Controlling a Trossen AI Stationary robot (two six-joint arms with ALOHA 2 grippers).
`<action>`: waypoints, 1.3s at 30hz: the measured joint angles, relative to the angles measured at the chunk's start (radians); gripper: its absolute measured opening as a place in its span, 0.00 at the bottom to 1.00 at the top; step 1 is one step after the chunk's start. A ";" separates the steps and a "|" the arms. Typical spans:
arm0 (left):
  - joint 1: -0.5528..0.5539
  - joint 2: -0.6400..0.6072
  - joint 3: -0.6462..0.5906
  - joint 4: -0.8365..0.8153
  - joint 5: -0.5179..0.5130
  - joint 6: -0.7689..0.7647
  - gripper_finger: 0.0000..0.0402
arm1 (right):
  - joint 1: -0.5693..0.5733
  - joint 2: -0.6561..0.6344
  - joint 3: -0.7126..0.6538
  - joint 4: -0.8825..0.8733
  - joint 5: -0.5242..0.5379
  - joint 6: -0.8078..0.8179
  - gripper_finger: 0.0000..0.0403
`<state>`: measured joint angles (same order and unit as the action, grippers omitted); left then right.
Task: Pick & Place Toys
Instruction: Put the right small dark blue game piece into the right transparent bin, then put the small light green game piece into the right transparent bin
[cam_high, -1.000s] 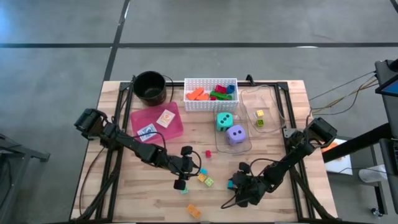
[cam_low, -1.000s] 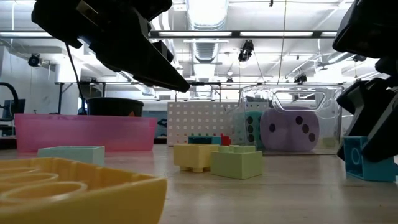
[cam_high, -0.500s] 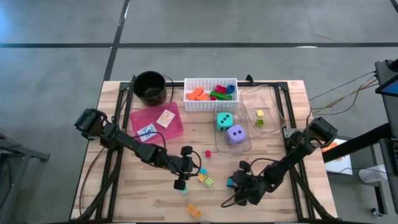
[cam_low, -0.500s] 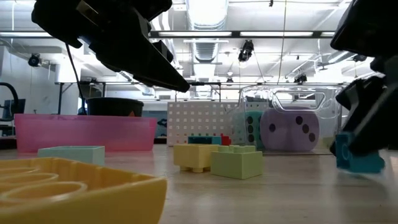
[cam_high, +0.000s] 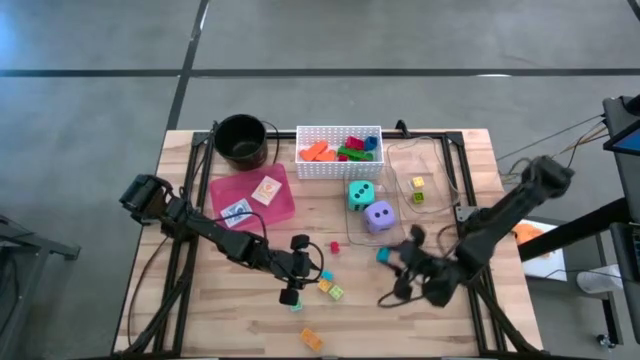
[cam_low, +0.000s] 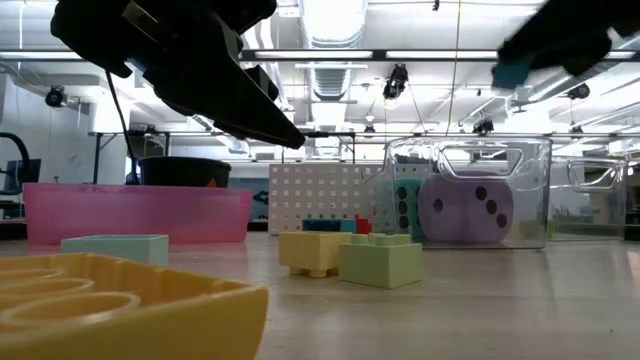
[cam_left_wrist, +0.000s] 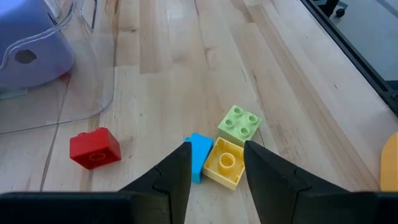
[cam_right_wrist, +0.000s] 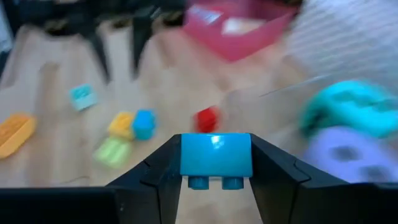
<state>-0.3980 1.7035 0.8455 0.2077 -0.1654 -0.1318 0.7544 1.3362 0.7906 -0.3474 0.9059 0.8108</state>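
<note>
My right gripper (cam_right_wrist: 216, 163) is shut on a teal-blue block (cam_right_wrist: 216, 152) and holds it in the air right of the table's middle (cam_high: 383, 255), high up in the low view (cam_low: 512, 70). My left gripper (cam_left_wrist: 214, 163) stands open above a cluster of blue (cam_left_wrist: 200, 152), yellow (cam_left_wrist: 225, 163) and green (cam_left_wrist: 239, 122) blocks lying on the wood near the table's middle. A red block (cam_left_wrist: 94, 148) lies a little farther off. A teal die (cam_high: 361, 194) and a purple die (cam_high: 378, 215) sit in a clear bin. My right gripper pinches the teal-blue block by two opposite side faces (cam_right_wrist: 186, 155) between its two fingers. The fingers slant down and point toward the table's left. The block is lifted clear of the table and sits level across the gap.
A white basket (cam_high: 305, 170) with several blocks stands at the far edge, beside a black pot (cam_high: 241, 140). A pink tray (cam_high: 285, 205) holds cards. A second clear bin (cam_high: 440, 190) is at the right. An orange piece (cam_high: 311, 339) and a pale teal block (cam_high: 296, 305) lie near the front.
My right gripper has risen off the table with the teal-blue block and gone toward the far edge, tipping closer to level. The block, which sat on the wood, now hangs clear in the fingers.
</note>
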 joint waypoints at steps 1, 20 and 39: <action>0.000 0.000 0.000 0.000 0.000 0.000 0.37 | 0.000 -0.041 0.000 -0.052 0.030 0.001 0.39; 0.000 0.000 0.000 -0.001 0.000 0.000 0.37 | -0.262 -0.440 -0.257 -0.532 0.357 0.391 0.39; 0.000 0.000 0.000 -0.002 0.000 0.000 0.37 | -0.531 -0.649 -0.400 -0.533 0.170 0.245 0.58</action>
<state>-0.3977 1.7031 0.8455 0.2062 -0.1654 -0.1318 0.2229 0.6872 0.3910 -0.8802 1.0763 1.0562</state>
